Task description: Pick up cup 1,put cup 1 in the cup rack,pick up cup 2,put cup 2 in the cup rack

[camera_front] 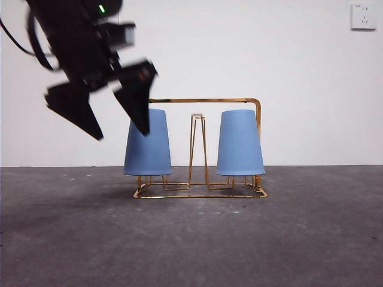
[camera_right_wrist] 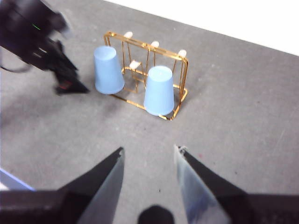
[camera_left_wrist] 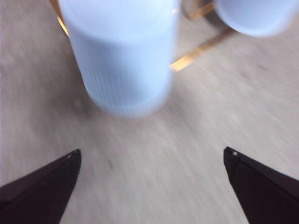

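Observation:
Two light blue cups stand upside down on the pegs of the gold wire cup rack (camera_front: pixel 203 100): one on the left (camera_front: pixel 147 143) and one on the right (camera_front: pixel 240 143). My left gripper (camera_front: pixel 122 135) hangs open and empty just up and left of the left cup, with one jaw tip in front of the cup's upper edge. The left wrist view shows that cup (camera_left_wrist: pixel 124 56) close ahead between the spread jaws, blurred, with the other cup (camera_left_wrist: pixel 254 16) and rack wire (camera_left_wrist: pixel 198 51) behind. My right gripper (camera_right_wrist: pixel 149 149) is partly closed and empty, well back from the rack (camera_right_wrist: pixel 180 60).
The rack stands mid-table on a grey surface in front of a white wall with a socket (camera_front: pixel 363 16). The left arm (camera_right_wrist: pixel 51 51) shows dark beside the rack in the right wrist view. A pale blue edge (camera_right_wrist: pixel 9 179) shows at the table's side.

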You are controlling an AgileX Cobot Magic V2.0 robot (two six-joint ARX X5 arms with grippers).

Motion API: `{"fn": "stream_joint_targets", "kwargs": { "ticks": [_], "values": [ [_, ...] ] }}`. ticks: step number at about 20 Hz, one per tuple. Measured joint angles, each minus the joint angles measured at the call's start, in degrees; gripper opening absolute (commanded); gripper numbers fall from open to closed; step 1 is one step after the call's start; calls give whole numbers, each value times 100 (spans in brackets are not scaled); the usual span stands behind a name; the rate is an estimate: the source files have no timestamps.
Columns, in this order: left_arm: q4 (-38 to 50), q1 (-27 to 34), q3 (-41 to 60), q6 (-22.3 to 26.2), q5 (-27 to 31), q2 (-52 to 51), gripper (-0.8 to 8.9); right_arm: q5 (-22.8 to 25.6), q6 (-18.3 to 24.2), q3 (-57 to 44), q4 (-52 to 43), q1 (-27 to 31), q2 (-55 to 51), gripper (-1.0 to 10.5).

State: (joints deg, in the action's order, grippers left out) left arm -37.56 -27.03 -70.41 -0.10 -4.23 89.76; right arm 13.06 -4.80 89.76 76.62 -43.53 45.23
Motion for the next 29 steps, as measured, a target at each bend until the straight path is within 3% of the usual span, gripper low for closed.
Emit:
{"fn": "stream_joint_targets", "kwargs": {
  "ticks": [6, 7, 9, 10, 11, 12, 15, 19, 29],
  "values": [
    [-1355, -2, 0, -146, -654, -1676, 528, -122, -61, -11, 96, 0, 0, 186],
    [-1523, -2, 0, -199, -883, -2031, 480, -221, -61, -11, 98, 0, 0, 186],
    [-1775, -2, 0, -299, -1272, -2638, 288, -479, -66, -11, 98, 0, 0, 184],
    [-1871, -2, 0, -348, -1401, -2942, 182, -621, -66, -11, 98, 0, 0, 144],
    [-1930, -2, 0, -404, -1488, -3250, 61, -787, -79, -11, 98, 0, 0, 13],
    [-1963, -2, 0, -448, -1569, -3482, -22, -929, -81, -11, 98, 0, 0, -9],
    [-2074, -2, 0, -535, -1784, -4092, -7, -1250, -83, -13, 98, 0, 0, -8],
    [-2166, -2, 0, -553, -1788, -4487, -4, -1266, -103, -13, 98, 0, 0, 1],
    [-2168, -2, 0, -575, -1799, -4328, -4, -1202, -101, -15, 98, 0, 0, 1]
  ]
}}
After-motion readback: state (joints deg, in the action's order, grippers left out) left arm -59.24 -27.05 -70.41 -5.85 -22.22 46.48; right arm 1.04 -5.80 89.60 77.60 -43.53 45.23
